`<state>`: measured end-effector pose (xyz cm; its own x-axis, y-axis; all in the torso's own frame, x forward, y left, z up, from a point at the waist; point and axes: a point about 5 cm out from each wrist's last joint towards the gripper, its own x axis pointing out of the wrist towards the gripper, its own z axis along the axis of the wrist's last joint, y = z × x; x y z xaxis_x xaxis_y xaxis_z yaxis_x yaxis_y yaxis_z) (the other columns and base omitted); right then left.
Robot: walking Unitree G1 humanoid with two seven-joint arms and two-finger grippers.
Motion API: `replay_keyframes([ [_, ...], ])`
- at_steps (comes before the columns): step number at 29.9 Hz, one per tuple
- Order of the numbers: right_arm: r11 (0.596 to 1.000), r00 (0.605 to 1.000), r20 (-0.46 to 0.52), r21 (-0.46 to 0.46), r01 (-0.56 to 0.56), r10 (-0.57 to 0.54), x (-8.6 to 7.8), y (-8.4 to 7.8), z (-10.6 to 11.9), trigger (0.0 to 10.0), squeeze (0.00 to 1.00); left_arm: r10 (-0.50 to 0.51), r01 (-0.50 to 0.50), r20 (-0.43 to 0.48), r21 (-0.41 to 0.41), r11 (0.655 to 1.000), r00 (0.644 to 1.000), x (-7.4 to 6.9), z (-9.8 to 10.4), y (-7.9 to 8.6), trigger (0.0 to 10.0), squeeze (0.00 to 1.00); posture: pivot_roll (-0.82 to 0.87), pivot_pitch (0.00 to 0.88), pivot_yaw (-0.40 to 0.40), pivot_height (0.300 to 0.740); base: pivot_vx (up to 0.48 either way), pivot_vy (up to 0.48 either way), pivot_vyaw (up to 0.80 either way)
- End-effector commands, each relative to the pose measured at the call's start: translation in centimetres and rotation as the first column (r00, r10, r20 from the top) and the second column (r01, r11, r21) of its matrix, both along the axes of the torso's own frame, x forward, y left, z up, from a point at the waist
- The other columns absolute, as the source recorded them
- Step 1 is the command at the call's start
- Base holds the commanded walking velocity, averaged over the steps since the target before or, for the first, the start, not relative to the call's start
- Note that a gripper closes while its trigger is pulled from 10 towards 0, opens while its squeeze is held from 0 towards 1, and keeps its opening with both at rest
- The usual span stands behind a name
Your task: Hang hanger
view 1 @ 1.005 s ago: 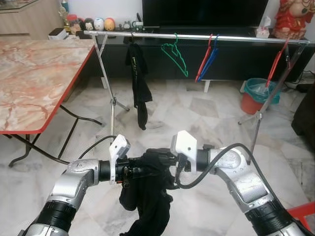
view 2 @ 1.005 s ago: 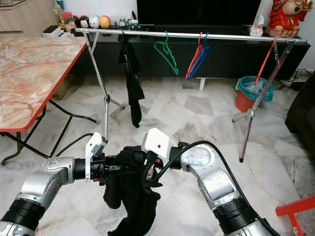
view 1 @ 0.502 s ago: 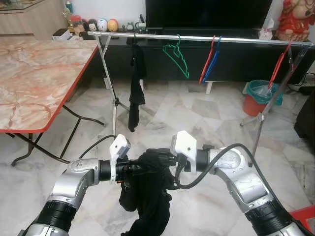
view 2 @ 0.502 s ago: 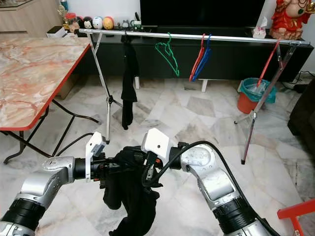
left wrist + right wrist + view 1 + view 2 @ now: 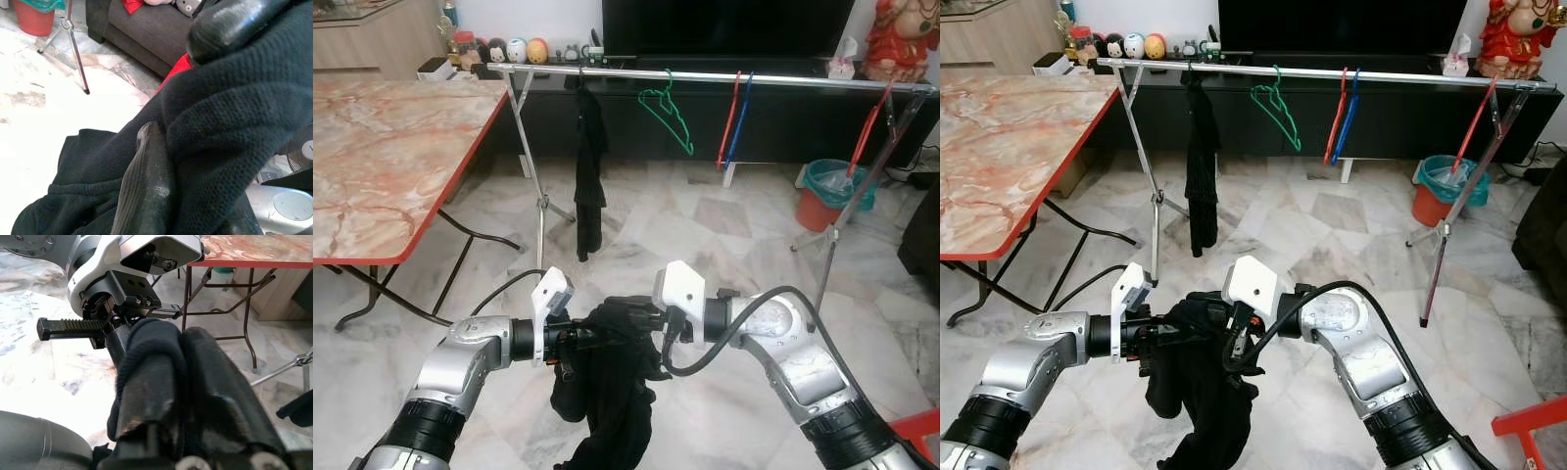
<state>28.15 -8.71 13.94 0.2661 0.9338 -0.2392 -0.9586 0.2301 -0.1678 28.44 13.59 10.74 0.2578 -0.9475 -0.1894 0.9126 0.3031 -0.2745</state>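
While the head views show the garment (image 5: pixel 607 392) hanging straight down between both grippers, the left wrist view shows the left gripper (image 5: pixel 576 341) clamped on it; the right gripper (image 5: pixel 651 333) grips it too.

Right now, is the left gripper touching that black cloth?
Touching. The left wrist view shows the black cloth wrapped over the left gripper, pressed against its fingers.
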Motion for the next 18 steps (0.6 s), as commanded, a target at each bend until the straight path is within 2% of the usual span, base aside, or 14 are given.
replay_keyframes([
  [1,1.000,1.000,-0.012,0.013,-0.010,0.010,-0.1,0.1,0.0,10.0,1.00,-0.002,0.002,0.019,-0.008,1.000,1.000,0.0,0.5,0.0,0.0,0.00,-0.08,0.000,0.039,0.740,0.000,0.000,0.00],
  [8,0.997,0.999,-0.031,-0.082,0.004,-0.007,-0.4,-1.1,-1.6,10.0,1.00,-0.003,0.003,0.021,-0.009,1.000,1.000,0.0,0.6,0.1,0.0,0.00,-0.08,0.000,0.041,0.740,0.000,0.000,0.00],
  [12,0.984,0.997,-0.031,-0.169,0.064,-0.070,-0.3,-2.5,-2.8,10.0,1.00,-0.009,0.010,0.021,-0.010,1.000,1.000,-0.1,0.6,0.1,0.0,0.00,-0.09,0.000,0.042,0.740,0.000,0.000,0.00],
  [18,0.960,0.986,-0.034,-0.238,0.148,-0.161,0.0,-4.1,-3.8,10.0,1.00,-0.015,0.015,0.018,-0.011,1.000,1.000,-0.1,0.5,0.0,0.0,0.00,-0.09,0.000,0.043,0.740,0.000,0.000,0.00],
])
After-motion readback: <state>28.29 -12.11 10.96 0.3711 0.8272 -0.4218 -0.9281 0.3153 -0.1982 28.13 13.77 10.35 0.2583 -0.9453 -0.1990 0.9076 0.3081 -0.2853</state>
